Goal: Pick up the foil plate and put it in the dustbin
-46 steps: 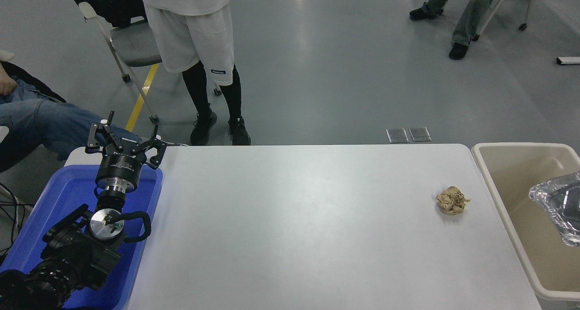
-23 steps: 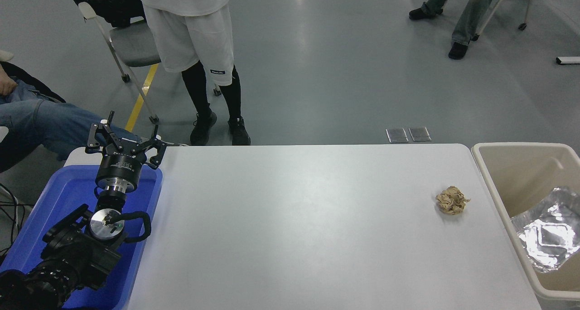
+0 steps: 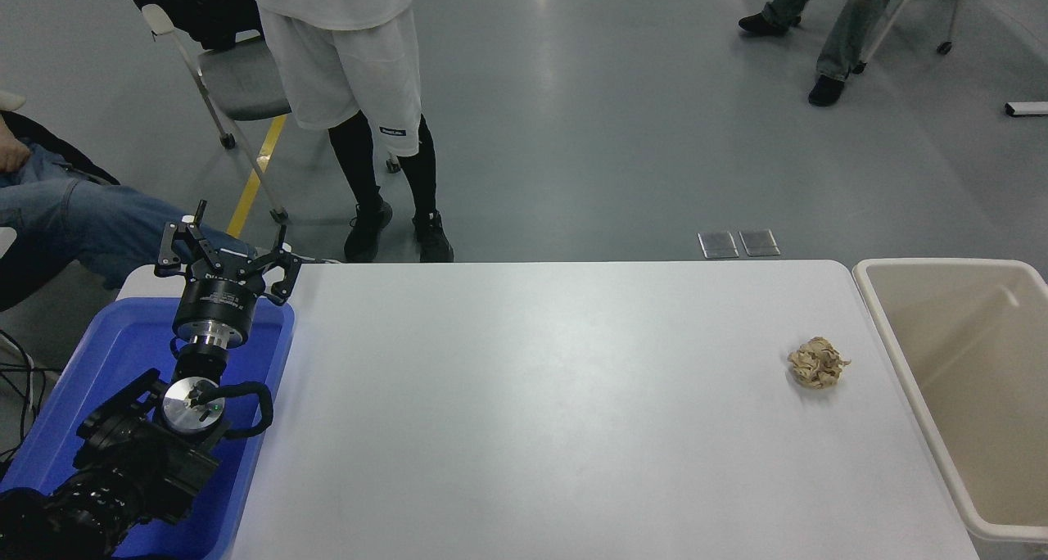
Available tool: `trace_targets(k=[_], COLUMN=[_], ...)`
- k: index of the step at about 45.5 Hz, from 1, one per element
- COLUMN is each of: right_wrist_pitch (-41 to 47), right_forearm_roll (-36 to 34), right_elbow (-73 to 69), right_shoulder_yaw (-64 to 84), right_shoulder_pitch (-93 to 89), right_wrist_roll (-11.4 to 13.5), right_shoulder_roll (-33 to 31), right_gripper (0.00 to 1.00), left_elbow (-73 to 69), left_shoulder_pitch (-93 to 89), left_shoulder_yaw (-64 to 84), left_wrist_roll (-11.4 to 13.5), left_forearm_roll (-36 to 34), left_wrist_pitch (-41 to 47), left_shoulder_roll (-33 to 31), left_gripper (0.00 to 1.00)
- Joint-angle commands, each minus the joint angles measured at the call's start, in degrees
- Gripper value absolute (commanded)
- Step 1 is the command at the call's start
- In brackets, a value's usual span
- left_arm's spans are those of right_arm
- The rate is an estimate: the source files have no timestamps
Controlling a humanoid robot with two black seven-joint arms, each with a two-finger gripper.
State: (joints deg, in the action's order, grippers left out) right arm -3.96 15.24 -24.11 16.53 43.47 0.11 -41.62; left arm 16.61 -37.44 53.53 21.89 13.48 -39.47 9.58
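The beige dustbin [image 3: 901, 355] stands at the table's right end, and the part of its inside that shows is bare. The foil plate is out of view. My left gripper [image 3: 223, 255] is parked over the blue bin at the lower left, its fingers spread open and empty. My right arm and gripper are out of view.
A crumpled tan paper ball [image 3: 817, 363] lies on the white table [image 3: 540, 396] near the dustbin. A blue bin [image 3: 123, 355] sits at the left under my left arm. A person [image 3: 360, 93] stands at the far side beside a chair [image 3: 237, 77]; others sit at the left and far right.
The foil plate was over the dustbin's right side, dropped lower into it, and is now gone from view. The left arm has not moved.
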Motion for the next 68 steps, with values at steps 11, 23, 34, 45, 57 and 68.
trace_targets(k=[11,23,34,45,57,68], right_wrist_pitch=[0.10,1.41,6.15,19.95,38.83,48.96], right_forearm_roll=[9.11,8.76,8.76,8.14,8.06,8.06], right_elbow=[-21.84,-33.36,-40.92,-44.09,-44.97,-45.23], right_shoulder_yaw=[9.39,25.56,38.65,55.36,56.69,54.93], right_shoulder_pitch=[13.48,28.85,44.50,62.43,70.35,77.47], right_wrist_roll=[0.15,0.24,0.15,0.15,0.07,-0.02], right_shoulder_roll=[-8.21,-8.92,-6.82,4.79,10.67,14.90], right_gripper=[1.00,1.00,1.00,1.00,1.00,1.00], left_elbow=[0.00,0.00,0.00,0.00,0.00,0.00], left_shoulder_pitch=[0.00,0.00,0.00,0.00,0.00,0.00], left_shoulder_yaw=[0.00,0.00,0.00,-0.09,0.00,0.00], left_wrist_roll=[0.00,0.00,0.00,-0.09,0.00,0.00], left_forearm_roll=[-0.03,-0.03,-0.03,-0.03,-0.03,-0.03], left_wrist_pitch=[0.00,0.00,0.00,0.00,0.00,0.09], left_shoulder_roll=[0.00,0.00,0.00,0.00,0.00,0.00], left_gripper=[0.99,0.99,0.99,0.99,0.99,0.99])
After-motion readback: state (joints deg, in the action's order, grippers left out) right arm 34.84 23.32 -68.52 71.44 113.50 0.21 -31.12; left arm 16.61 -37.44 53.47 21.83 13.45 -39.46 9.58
